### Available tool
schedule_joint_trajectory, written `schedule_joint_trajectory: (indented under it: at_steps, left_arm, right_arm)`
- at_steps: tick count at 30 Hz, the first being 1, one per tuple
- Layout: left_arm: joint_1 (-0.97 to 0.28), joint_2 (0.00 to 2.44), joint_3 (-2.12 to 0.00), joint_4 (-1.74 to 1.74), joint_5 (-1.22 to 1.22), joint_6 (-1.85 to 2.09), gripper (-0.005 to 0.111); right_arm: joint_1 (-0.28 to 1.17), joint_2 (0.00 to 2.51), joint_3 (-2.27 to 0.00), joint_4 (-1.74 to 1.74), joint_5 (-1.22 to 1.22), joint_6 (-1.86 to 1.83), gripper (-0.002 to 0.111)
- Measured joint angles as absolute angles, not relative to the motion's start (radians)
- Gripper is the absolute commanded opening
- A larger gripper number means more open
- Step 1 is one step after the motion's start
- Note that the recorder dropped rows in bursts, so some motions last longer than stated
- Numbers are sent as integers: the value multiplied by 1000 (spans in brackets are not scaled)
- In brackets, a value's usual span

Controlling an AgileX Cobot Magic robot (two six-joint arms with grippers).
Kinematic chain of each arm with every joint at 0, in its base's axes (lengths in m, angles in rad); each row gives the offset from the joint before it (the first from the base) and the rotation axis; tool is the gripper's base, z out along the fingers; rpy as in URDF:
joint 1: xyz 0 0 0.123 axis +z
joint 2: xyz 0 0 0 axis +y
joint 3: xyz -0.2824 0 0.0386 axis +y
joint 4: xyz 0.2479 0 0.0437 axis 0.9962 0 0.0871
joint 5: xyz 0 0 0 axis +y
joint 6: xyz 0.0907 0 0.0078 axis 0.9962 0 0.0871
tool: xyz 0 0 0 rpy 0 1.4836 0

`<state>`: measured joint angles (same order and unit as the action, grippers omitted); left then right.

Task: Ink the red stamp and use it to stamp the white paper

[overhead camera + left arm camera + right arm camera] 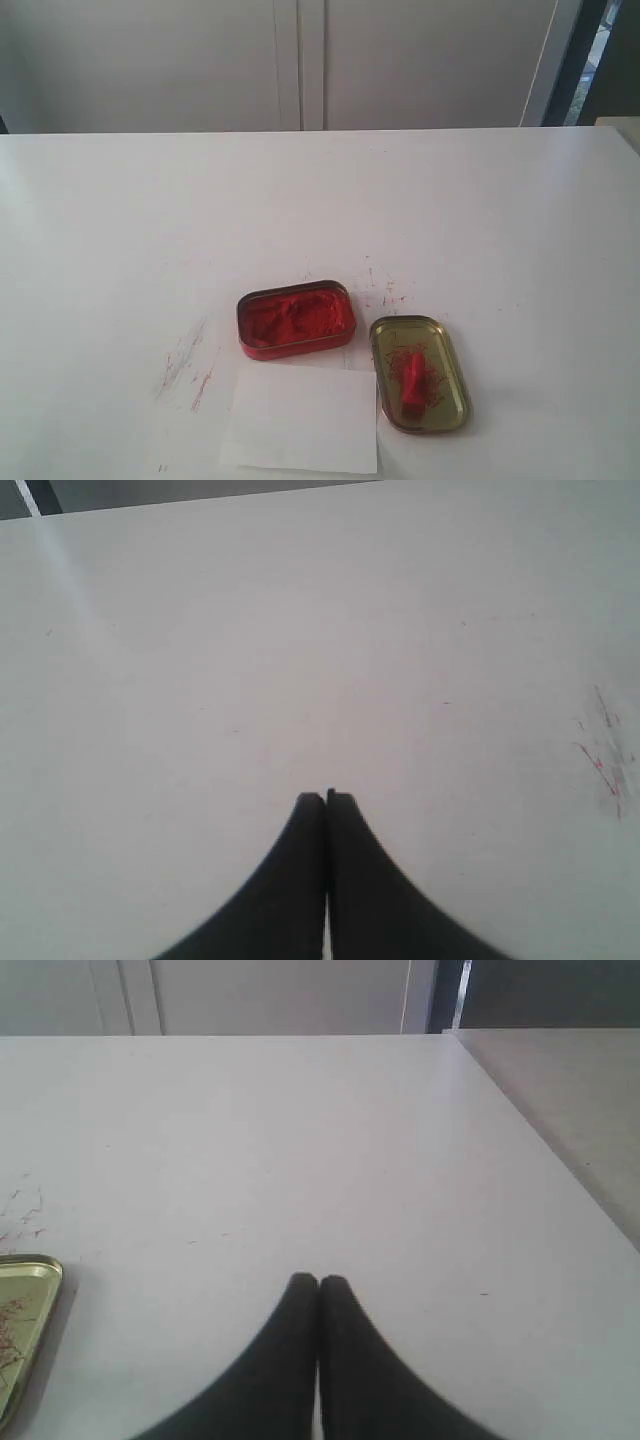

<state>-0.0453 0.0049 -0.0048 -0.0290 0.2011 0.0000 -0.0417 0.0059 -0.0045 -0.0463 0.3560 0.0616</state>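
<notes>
Left gripper (326, 796) and right gripper (319, 1280) both pressed together, empty; right one should probably spread, then pinch the red stamp (414, 374) lying in gold lid (447, 392) by its handle.

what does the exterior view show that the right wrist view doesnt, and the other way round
Only the exterior view: the red ink tin, the white paper next to it, and the red stamp lying in the gold lid. Only the right wrist view: the right gripper, jaws shut, over the table. Both: the table, part of the gold lid, and red smears beside it.
</notes>
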Motion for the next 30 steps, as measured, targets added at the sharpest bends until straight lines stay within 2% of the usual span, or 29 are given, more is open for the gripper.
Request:
schedule_joint_trajectory:
  at_steps: [7,17,30]
  left_arm:
    - [-45,5,-5,-29,201,0,0]
    - [-45,5,-5,-29,201,0,0]
    - [-45,5,-5,-29,201,0,0]
  right_arm:
    - [-42,6,-5,-46,335,62,0]
    - [-42,6,-5,-46,104,64,0]
    - [-42,6,-5,-46,80,-44,0]
